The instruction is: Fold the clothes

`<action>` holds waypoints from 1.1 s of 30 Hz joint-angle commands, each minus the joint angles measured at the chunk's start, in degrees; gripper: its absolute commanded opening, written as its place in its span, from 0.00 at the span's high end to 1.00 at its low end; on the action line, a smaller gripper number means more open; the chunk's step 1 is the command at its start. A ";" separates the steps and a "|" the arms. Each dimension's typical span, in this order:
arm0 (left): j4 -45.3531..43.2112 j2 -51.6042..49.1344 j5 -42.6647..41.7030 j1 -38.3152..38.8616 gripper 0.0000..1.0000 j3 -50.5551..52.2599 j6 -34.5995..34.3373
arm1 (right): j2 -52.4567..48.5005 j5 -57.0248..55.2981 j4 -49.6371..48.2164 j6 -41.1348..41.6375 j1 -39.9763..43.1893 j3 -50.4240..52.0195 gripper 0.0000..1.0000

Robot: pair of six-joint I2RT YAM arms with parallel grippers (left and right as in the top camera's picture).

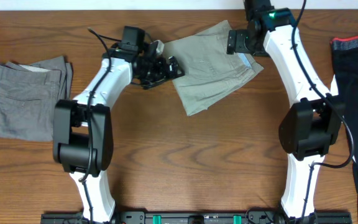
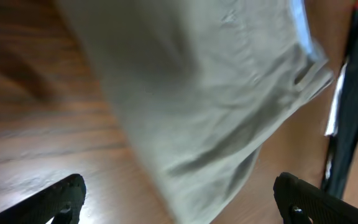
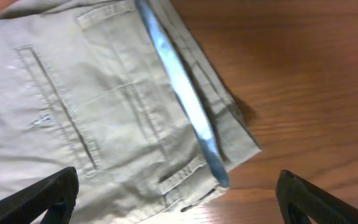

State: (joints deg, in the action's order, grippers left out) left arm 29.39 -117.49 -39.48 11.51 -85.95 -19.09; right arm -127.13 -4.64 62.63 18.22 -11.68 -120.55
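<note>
The pale khaki-green shorts [image 1: 213, 65] lie folded at the table's back centre, tilted. They partly fill the left wrist view [image 2: 210, 93] and the right wrist view [image 3: 104, 106], where a pocket, belt loops and a blue waistband lining show. My left gripper [image 1: 165, 68] is open and empty at the shorts' left edge. My right gripper [image 1: 241, 42] is open and empty over their right waistband corner. A mid-grey pair [image 1: 23, 96] lies folded at the far left.
A dark garment with a red band [image 1: 356, 93] lies along the table's right edge; it also shows in the left wrist view [image 2: 353, 112]. Bare wood table [image 1: 191, 162] spreads in front of the shorts.
</note>
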 commanded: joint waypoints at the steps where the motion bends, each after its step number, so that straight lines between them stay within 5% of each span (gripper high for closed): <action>1: -1.75 -3.50 -1.25 1.55 0.02 -0.17 -7.54 | 0.15 4.09 0.50 -0.72 1.05 -0.98 0.01; 23: -15.65 -11.02 0.35 2.99 0.00 -0.17 -14.23 | 0.15 4.07 1.46 -2.43 1.27 -0.98 0.01; 26: -17.35 -11.02 1.62 3.37 0.14 -0.17 -14.19 | 0.15 4.07 1.64 -2.43 1.27 -0.98 0.01; 30: -19.15 -10.99 2.97 3.37 0.58 -0.20 -13.94 | 0.15 4.02 2.05 -2.47 1.29 -0.98 0.01; 33: -19.47 -10.99 3.10 3.30 0.77 -0.20 -11.13 | 0.15 3.80 2.58 -2.47 1.29 -0.94 0.01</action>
State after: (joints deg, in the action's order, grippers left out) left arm 10.20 -127.63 -37.47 14.70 -85.95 -33.01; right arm -127.13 -0.84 64.88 16.64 -10.72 -120.57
